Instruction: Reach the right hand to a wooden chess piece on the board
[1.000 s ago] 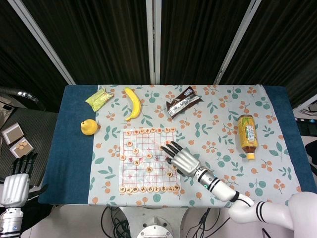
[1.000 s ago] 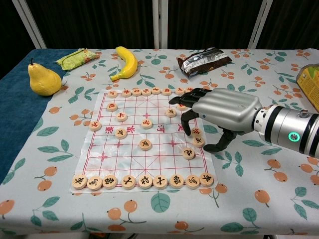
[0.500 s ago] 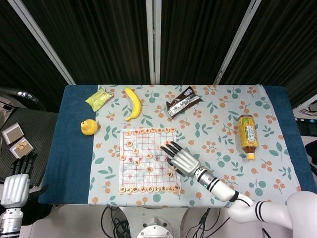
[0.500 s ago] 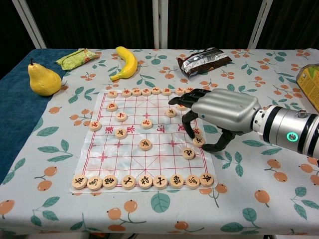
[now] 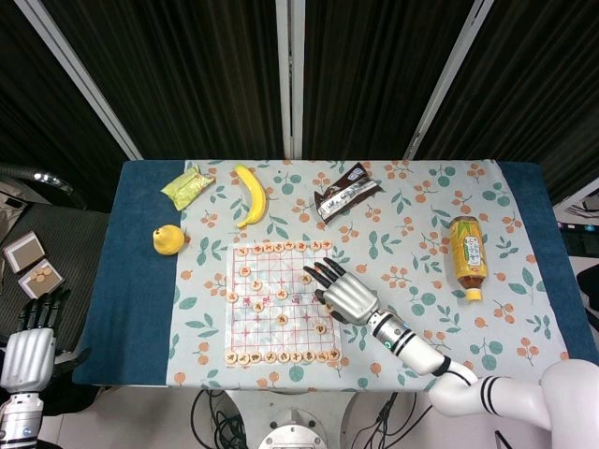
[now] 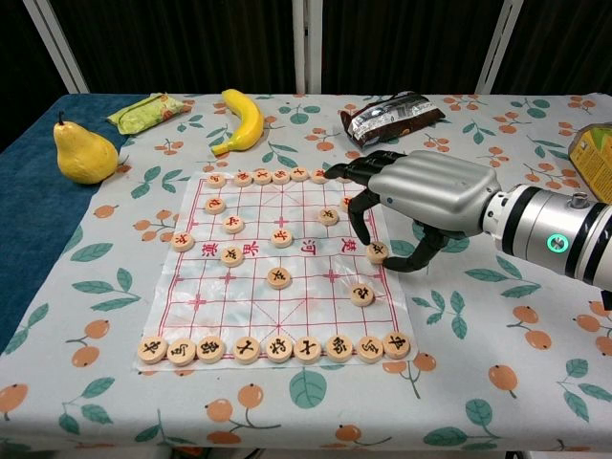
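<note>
A paper chess board (image 6: 239,287) (image 5: 267,313) lies on the flowered cloth, with round wooden pieces in a near row (image 6: 277,347), a far row (image 6: 277,176) and scattered between. My right hand (image 6: 421,196) (image 5: 342,292) hovers over the board's right side, its dark fingers (image 6: 361,215) curled downward and apart, holding a round wooden piece between thumb and finger. Another piece lies nearer the front. My left hand (image 5: 28,346) hangs off the table at the far left, its fingers straight.
A pear (image 6: 81,150), a banana (image 6: 241,120) and a green packet (image 6: 148,112) lie beyond the board's left. A brown snack pack (image 6: 392,117) lies behind the right hand. A tea bottle (image 5: 467,254) lies to the right.
My right hand has shifted a little toward the far side of the board, carrying the piece between its fingertips along with it. One piece near the right edge no longer shows. The left hand has not moved.
</note>
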Robot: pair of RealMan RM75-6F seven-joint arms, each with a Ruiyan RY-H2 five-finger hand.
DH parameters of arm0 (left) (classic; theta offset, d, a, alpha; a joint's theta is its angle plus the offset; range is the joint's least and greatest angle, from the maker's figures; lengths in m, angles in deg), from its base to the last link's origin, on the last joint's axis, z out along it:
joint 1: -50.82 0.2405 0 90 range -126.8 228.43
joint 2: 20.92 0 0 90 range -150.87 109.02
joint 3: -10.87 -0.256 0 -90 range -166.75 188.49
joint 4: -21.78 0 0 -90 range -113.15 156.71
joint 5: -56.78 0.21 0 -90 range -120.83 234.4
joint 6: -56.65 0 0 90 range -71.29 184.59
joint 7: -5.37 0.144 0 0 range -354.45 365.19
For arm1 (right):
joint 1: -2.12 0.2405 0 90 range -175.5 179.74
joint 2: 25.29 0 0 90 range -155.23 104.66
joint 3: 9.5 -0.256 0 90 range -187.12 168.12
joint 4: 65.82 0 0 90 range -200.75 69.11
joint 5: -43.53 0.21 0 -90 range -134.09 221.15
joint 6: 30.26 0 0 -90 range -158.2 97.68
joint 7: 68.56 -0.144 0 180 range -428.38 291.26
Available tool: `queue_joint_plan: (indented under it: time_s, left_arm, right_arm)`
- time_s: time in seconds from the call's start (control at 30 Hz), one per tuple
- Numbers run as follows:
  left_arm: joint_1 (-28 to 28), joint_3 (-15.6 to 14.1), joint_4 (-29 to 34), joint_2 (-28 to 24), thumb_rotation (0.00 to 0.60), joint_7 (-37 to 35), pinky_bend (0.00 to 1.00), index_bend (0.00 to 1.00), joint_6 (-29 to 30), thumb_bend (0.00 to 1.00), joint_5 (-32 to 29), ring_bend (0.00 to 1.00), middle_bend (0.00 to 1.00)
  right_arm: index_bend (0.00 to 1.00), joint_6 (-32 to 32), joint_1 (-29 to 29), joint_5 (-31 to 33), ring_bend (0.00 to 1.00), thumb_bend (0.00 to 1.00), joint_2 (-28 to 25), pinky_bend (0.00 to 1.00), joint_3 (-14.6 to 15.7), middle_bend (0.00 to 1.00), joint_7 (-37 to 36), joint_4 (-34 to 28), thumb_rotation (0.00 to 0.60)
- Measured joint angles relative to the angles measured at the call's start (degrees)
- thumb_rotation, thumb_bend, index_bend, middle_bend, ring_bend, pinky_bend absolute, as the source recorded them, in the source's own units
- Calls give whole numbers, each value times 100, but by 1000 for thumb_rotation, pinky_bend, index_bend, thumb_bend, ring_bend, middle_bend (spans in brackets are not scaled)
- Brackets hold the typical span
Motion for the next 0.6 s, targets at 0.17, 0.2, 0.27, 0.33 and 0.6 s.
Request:
queue_joint_plan:
  time_s: [0.17, 0.2, 0.27, 0.33, 0.6]
  left_arm:
    - [-5, 5, -12, -2, 600, -23, 0, 19, -19, 132, -10, 0, 22]
    - [-4, 7, -23, 3, 600, -35, 0, 20, -24, 132, -19, 0, 22]
    - [-2, 8, -40, 11, 600, -57, 0, 20, -32, 132, -29, 0, 22]
    - [2, 6, -57, 13, 600, -77, 0, 20, -38, 132, -36, 0, 21]
    - [7, 7, -59, 7, 600, -99, 0, 19, -43, 132, -38, 0, 22]
  right_arm:
    - [534, 12, 11, 81, 0, 206, 75, 0, -36, 0, 41, 97, 600]
    - [529, 13, 8, 109, 0, 207, 87, 0, -45, 0, 59, 105, 600]
    - [513, 12, 4, 167, 0, 207, 102, 0, -62, 0, 99, 110, 600]
    - [471, -10, 5, 207, 0, 200, 96, 0, -68, 0, 123, 103, 600]
    - [133, -178, 38, 367, 0, 149, 5, 0, -75, 0, 82, -32, 600]
